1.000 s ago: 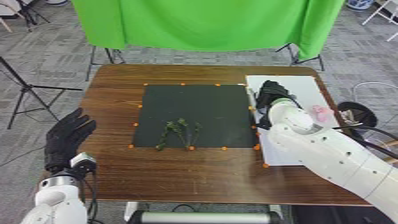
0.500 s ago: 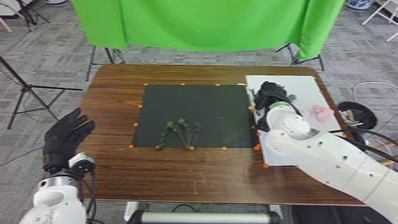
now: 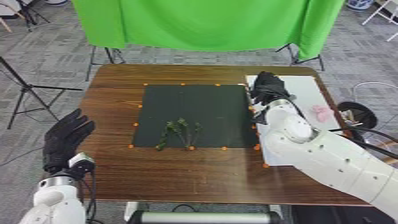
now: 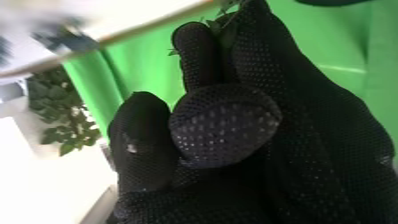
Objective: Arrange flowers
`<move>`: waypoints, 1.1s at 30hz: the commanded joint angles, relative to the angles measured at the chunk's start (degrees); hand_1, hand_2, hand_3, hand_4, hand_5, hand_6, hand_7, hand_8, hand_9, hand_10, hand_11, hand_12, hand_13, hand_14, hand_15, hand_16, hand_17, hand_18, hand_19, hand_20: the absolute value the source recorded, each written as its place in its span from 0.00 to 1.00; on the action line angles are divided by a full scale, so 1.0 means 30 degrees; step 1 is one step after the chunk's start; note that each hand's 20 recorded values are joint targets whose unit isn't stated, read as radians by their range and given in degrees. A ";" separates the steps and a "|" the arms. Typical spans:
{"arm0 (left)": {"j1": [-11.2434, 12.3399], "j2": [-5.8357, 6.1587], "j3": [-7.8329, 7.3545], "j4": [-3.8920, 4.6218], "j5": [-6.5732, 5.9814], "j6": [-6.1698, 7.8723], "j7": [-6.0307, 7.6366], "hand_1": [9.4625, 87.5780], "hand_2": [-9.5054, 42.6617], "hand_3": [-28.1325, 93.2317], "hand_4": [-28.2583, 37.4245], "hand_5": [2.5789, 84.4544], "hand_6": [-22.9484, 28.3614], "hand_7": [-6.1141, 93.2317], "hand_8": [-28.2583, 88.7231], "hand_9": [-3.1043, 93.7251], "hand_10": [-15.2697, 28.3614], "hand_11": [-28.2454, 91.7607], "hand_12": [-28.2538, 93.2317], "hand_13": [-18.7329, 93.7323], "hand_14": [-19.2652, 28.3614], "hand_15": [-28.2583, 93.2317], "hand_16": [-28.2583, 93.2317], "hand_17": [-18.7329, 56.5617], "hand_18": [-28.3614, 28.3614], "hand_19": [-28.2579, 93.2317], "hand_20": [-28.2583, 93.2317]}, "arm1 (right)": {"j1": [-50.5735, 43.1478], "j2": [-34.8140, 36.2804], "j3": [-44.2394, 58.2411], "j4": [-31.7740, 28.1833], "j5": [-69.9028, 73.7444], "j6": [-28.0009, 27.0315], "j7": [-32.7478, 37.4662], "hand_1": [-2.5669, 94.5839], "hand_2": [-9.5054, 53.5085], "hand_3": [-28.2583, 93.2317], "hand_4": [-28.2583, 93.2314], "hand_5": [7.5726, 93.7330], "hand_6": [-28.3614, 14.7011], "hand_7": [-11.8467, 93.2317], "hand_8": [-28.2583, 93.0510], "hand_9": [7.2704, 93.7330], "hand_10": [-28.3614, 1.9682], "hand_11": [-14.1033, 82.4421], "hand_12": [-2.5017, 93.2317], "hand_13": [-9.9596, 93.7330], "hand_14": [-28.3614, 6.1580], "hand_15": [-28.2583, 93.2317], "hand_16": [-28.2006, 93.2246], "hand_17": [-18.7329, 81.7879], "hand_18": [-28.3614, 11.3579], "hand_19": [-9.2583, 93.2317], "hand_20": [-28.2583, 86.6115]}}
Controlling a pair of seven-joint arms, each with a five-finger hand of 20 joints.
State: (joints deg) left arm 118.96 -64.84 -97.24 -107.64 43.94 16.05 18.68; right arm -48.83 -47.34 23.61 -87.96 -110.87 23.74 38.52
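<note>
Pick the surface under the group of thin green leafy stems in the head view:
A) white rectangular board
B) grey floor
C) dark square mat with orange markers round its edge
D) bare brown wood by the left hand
C: the stems lie on the dark mat, near its edge closest to the robot.

Counting round one dark mat (image 3: 191, 105) on one brown desk (image 3: 178, 175): looks like three green sprigs (image 3: 182, 122) on the mat's near part, at least one more sprig (image 4: 226, 31) by its far right corner. Now one white board (image 3: 298, 85) just right of it, one pink thing (image 3: 321, 113) farther right, then one black bin (image 3: 364, 120). Orange markers (image 3: 191, 148) round its edges, several, exact number unclear!
</note>
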 commanded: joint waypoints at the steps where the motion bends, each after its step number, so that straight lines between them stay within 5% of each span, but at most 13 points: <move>1: 0.0219 0.0073 0.0046 -0.0151 -0.0079 0.0009 -0.0142 0.40 0.31 0.79 0.17 0.57 0.51 0.23 0.17 0.52 0.65 0.43 0.33 0.57 0.74 0.45 0.22 0.57 0.76 0.37 0.50 | 0.0499 0.0330 0.0488 -0.1697 0.0082 0.0415 -0.0602 0.69 0.00 0.74 0.18 0.88 0.57 0.37 0.32 0.99 0.57 0.28 0.48 1.00 0.82 0.70 0.45 0.91 0.56 0.93 0.65; 10: 0.0225 0.0173 0.0208 -0.0217 0.0018 0.0045 -0.0260 0.40 0.31 0.79 0.17 0.57 0.51 0.23 0.17 0.52 0.65 0.43 0.33 0.57 0.74 0.45 0.22 0.57 0.76 0.37 0.50 | -0.1493 0.0268 0.1894 -0.4618 0.0198 0.0136 -0.0367 0.69 0.00 0.75 0.18 0.88 0.57 0.37 0.32 0.99 0.57 0.28 0.48 1.00 0.83 0.70 0.46 0.91 0.57 0.93 0.65; 16: 0.0493 0.0317 0.0272 -0.0514 -0.0012 0.0357 -0.0174 0.40 0.31 0.79 0.17 0.57 0.51 0.23 0.17 0.52 0.65 0.43 0.33 0.57 0.74 0.45 0.22 0.57 0.75 0.37 0.50 | -0.4140 0.0147 0.3328 -0.6588 -0.0038 -0.0307 0.0041 0.68 0.00 0.74 0.18 0.88 0.57 0.37 0.32 0.99 0.57 0.28 0.49 1.00 0.83 0.70 0.45 0.91 0.57 0.93 0.65; 27: 0.0648 0.0387 0.0731 -0.0894 -0.0016 0.0843 0.0306 0.39 0.31 0.80 0.17 0.57 0.51 0.23 0.17 0.52 0.65 0.43 0.33 0.57 0.74 0.45 0.22 0.57 0.76 0.37 0.50 | -0.6501 -0.0771 0.3892 -0.7295 -0.0171 -0.0616 0.0256 0.68 0.00 0.75 0.18 0.88 0.57 0.37 0.32 0.99 0.57 0.28 0.48 1.00 0.83 0.71 0.45 0.91 0.57 0.93 0.65; 33: 0.0526 0.0369 0.0654 -0.0768 0.0001 0.0680 0.0111 0.39 0.31 0.80 0.16 0.57 0.51 0.23 0.17 0.52 0.65 0.43 0.33 0.57 0.74 0.45 0.22 0.55 0.75 0.36 0.49 | -0.7019 -0.0945 0.3555 -0.7137 -0.0338 -0.0620 0.0419 0.68 0.00 0.75 0.18 0.88 0.57 0.37 0.32 1.00 0.56 0.28 0.48 1.00 0.83 0.71 0.45 0.91 0.57 0.93 0.64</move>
State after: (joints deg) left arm 120.08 -63.59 -95.22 -109.62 43.97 17.73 19.10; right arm -68.19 -49.21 35.95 -109.31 -110.67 22.25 39.20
